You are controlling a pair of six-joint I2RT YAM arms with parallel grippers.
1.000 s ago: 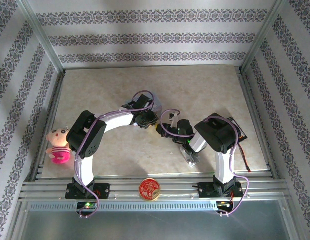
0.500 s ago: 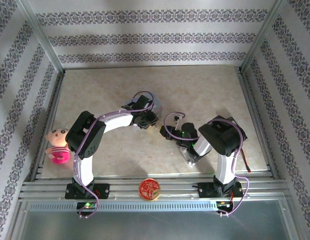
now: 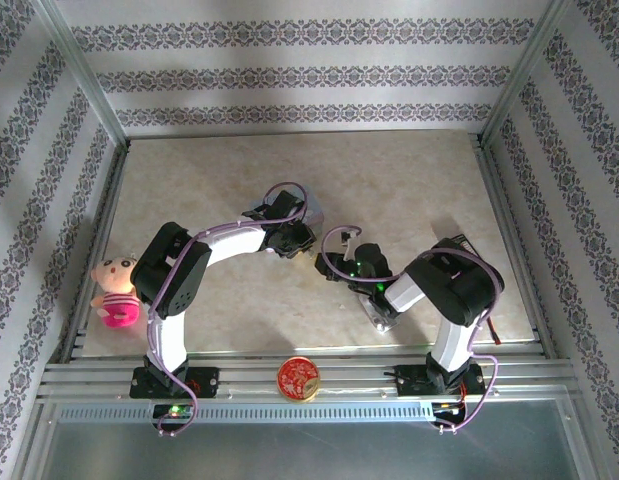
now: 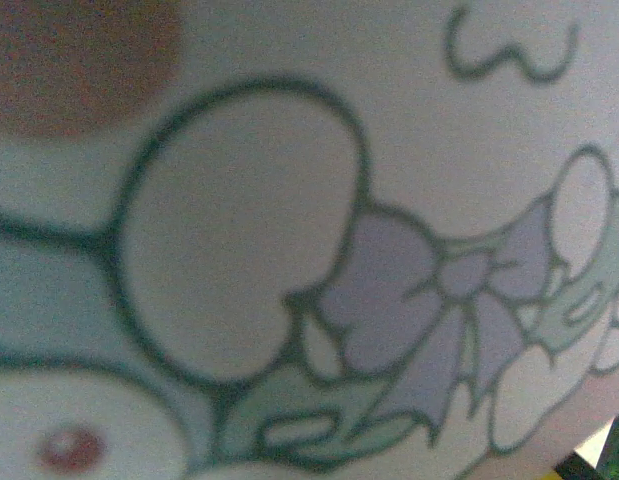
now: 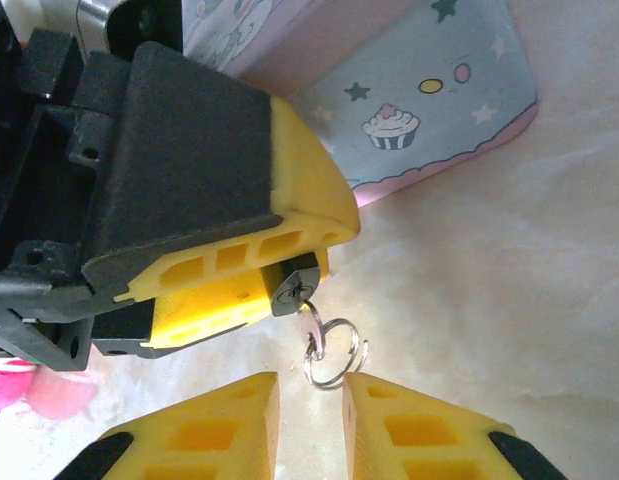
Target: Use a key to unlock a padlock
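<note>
In the right wrist view the small dark padlock (image 5: 294,283) is pinched between the yellow fingers of my left gripper (image 5: 307,262), keyhole end facing the camera. The thin key (image 5: 311,322) is stuck in that keyhole, and its wire ring (image 5: 334,358) dangles below. My right gripper (image 5: 311,385) stands just under the ring, open, with a gap between its yellow fingers (image 5: 234,420) and the key. From above, my left gripper (image 3: 311,248) and right gripper (image 3: 334,265) meet tip to tip at the table's middle. The left wrist view is blurred, pressed close to the tin's printed lid (image 4: 289,250).
A pale blue-grey tin (image 3: 311,212) lies under the left wrist; its cupcake-print lid (image 5: 429,110) is behind the padlock. A silver ridged block (image 3: 381,312) sits under the right forearm. A red-and-gold round tin (image 3: 298,378) rests on the front rail, a pink doll (image 3: 114,292) at the left edge.
The right gripper's jaws have parted off the key, which stays in the padlock. The right arm's elbow has swung right and nearer the front edge. The left arm has held still.
</note>
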